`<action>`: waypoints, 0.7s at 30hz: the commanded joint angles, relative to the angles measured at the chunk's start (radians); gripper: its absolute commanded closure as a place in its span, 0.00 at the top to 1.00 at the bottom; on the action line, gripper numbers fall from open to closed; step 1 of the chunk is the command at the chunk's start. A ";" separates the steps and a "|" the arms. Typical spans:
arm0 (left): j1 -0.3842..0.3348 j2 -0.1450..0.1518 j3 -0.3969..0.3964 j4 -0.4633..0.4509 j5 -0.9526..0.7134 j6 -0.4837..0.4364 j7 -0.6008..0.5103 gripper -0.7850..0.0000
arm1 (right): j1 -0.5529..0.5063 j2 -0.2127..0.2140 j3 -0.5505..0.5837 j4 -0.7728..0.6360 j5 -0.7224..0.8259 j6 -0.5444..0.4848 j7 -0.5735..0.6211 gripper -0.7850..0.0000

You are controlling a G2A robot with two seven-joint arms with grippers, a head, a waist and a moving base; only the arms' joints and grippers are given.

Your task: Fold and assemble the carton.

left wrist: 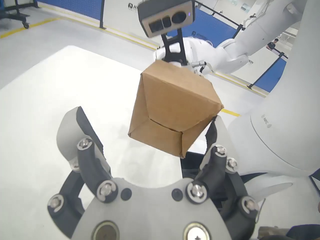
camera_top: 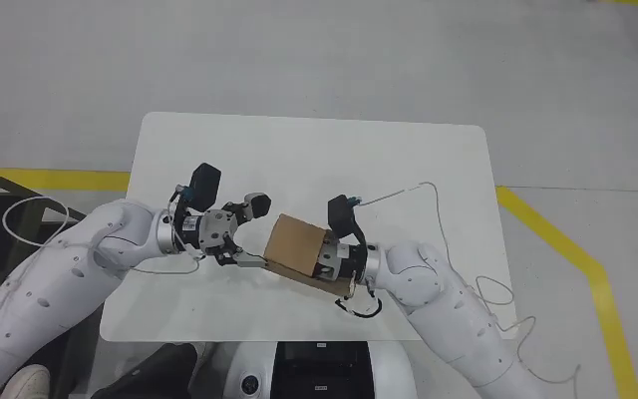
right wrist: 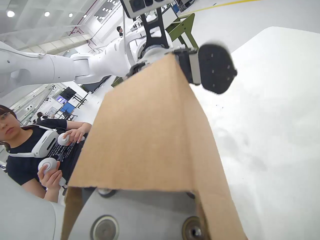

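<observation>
Carton faces spread left claw, touching 1 finger.

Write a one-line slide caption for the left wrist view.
Open left gripper faces the folded end of the brown carton, held over the white table by the right arm.

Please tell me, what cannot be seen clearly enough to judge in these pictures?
Right wrist view: the carton covers the right claw, so its grip cannot be judged.
Left wrist view: the carton's far end is hidden by the carton itself.
Top view: whether the open left claw touches the carton is too small to tell.
</observation>
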 commanded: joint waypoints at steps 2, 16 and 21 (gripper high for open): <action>0.000 0.003 0.004 0.015 0.098 0.000 0.137 1.00 | 0.023 0.001 -0.007 0.021 0.104 -0.012 0.044 0.00; 0.000 0.003 0.004 0.015 0.098 0.000 0.137 1.00 | 0.037 0.003 -0.008 0.032 0.162 -0.009 0.085 0.00; 0.004 0.000 0.001 0.007 0.095 0.019 0.134 1.00 | 0.032 0.003 -0.008 0.025 0.184 0.010 0.070 0.00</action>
